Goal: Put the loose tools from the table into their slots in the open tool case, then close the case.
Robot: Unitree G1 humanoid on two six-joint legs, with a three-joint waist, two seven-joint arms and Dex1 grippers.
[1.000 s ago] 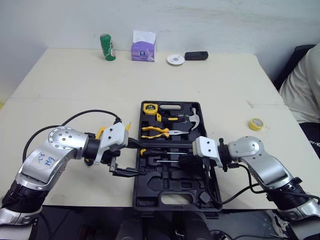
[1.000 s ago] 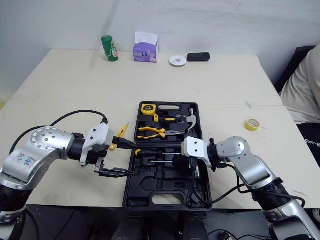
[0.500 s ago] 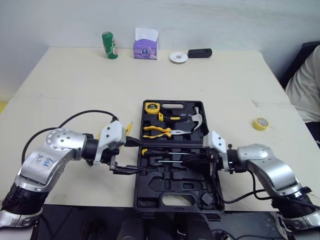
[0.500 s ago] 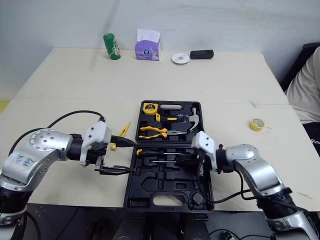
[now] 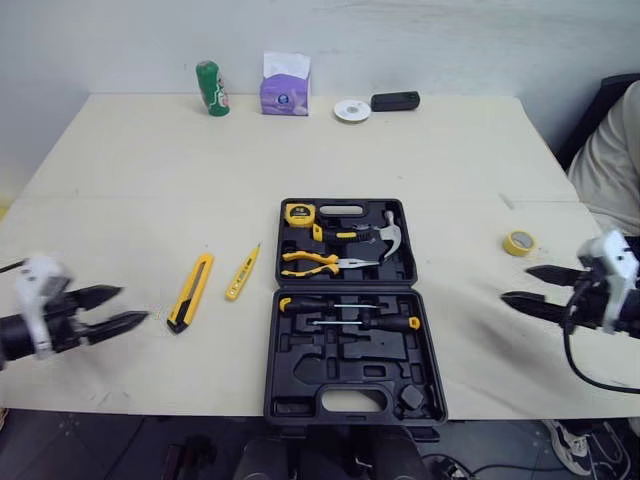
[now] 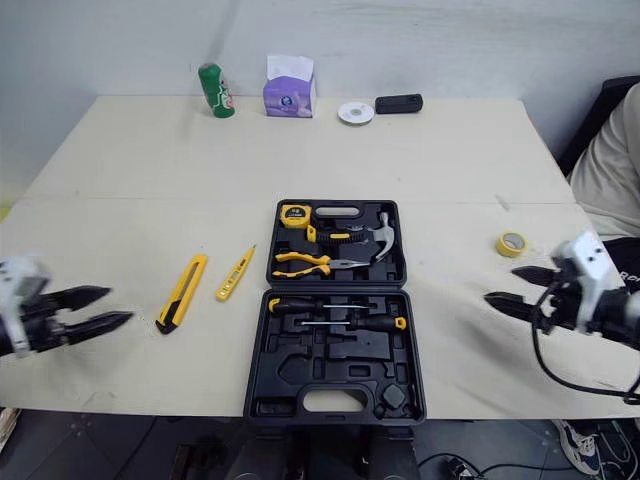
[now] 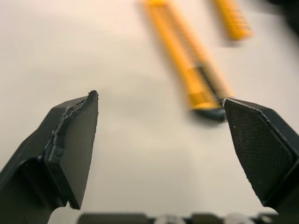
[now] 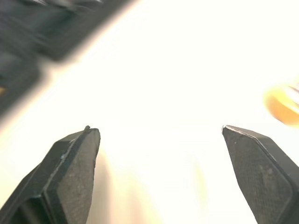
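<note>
Cream table (image 5: 400, 150) | tool case (image 5: 275, 390) open near front edge; utility knife (image 5: 190, 291), tester pen (image 5: 243, 272) loose to its left | left gripper (image 5: 133, 304), right gripper (image 5: 515, 283) both spread, empty | risk: utility knife (lying flush) could skid under a shallow pinch

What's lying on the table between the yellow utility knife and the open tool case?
A slim yellow screwdriver lies between the utility knife and the tool case, touching neither, in both eye views.

My head pair: above, facing forward-down, both covering the table (image 5: 130, 170). My wrist cameras: low, close; left shares the knife (image 7: 194, 74).
</note>
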